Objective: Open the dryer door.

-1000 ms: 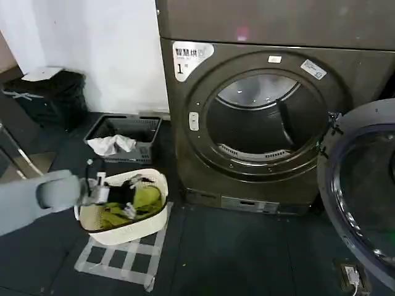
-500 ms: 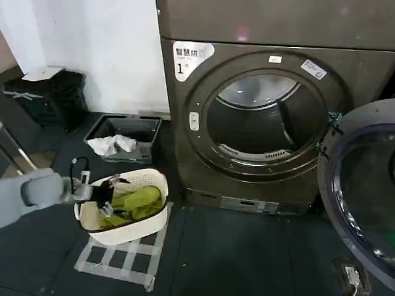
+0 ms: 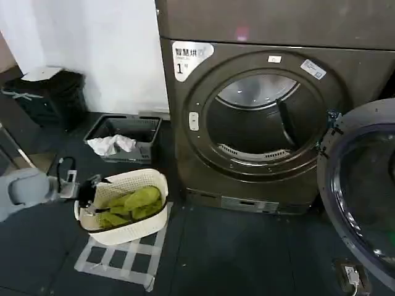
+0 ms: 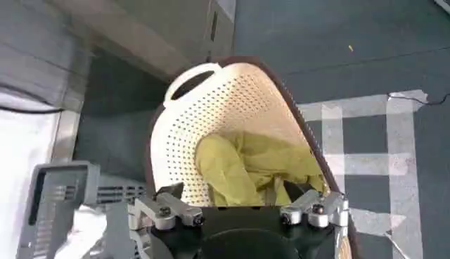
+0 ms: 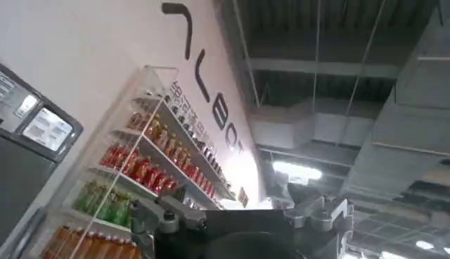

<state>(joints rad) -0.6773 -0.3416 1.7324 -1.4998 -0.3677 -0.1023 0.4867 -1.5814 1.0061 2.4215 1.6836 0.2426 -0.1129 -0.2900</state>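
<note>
The dryer door (image 3: 364, 185) stands swung wide open at the right of the head view. Its chrome rim and dark glass face me, hinged beside the round drum opening (image 3: 265, 120) of the brown-grey dryer (image 3: 185, 148). My left gripper (image 3: 92, 192) is far from the door, low on the left at the outer rim of a cream laundry basket (image 3: 154, 182). In the left wrist view this gripper (image 4: 232, 193) is open, with nothing between its fingers. My right gripper (image 5: 221, 200) points up at a ceiling and shelves, open and holding nothing.
The cream basket (image 4: 211, 105) holds yellow-green cloth (image 3: 133, 200) and stands on grey tape marks (image 3: 123, 259). A grey crate (image 3: 139, 126) with white cloth (image 3: 111, 145) sits by the wall, near a black bin (image 3: 46, 95). A small device (image 3: 352, 274) lies on the floor under the door.
My left arm has pulled back to the left, from over the basket to its outer rim. The door and basket have not moved.
</note>
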